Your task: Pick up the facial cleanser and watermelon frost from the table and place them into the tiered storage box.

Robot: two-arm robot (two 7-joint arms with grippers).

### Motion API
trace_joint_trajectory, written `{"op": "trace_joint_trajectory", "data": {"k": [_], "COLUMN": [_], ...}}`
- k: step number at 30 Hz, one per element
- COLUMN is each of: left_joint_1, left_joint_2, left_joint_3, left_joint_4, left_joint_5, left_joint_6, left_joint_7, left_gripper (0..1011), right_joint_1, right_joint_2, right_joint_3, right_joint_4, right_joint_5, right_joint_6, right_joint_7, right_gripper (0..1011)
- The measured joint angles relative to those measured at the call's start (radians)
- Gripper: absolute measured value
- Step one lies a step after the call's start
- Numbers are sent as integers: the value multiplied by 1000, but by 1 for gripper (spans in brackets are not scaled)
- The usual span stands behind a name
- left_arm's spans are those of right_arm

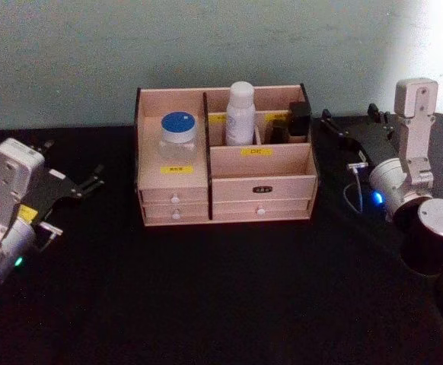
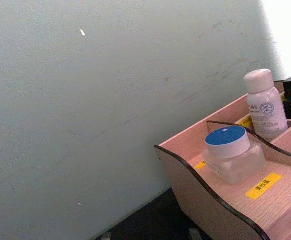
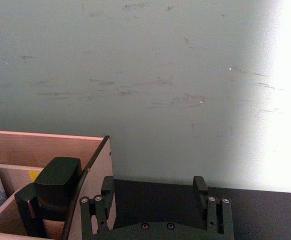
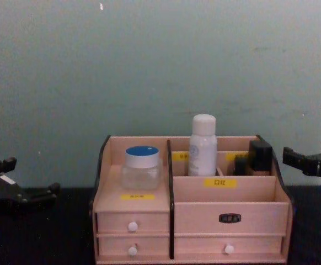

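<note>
The tiered storage box stands at the back middle of the black table. The watermelon frost, a clear jar with a blue lid, sits upright in its left compartment. In a rear middle compartment stands the facial cleanser, a white bottle, also upright. Both show in the left wrist view, jar and bottle, and in the chest view, jar and bottle. My left gripper hovers open and empty left of the box. To the right of the box my right gripper is open and empty too, also seen as the right gripper.
Dark small items fill the box's rear right compartment, close to my right gripper. A pale green wall rises straight behind the box. Bare black tabletop stretches in front of the drawers.
</note>
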Motion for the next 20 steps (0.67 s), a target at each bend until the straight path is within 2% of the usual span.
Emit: {"op": "trace_joint_trajectory", "data": {"k": [20], "left_joint_1": [0], "left_joint_2": [0], "left_joint_3": [0], "left_joint_4": [0], "left_joint_5": [0], "left_joint_6": [0], "left_joint_7": [0], "left_gripper": [1001], "right_joint_1": [0], "right_joint_2": [0], "right_joint_3": [0], "right_joint_4": [0], "right_joint_5": [0], "right_joint_6": [0], "right_joint_7": [0], "right_gripper": [1000]}}
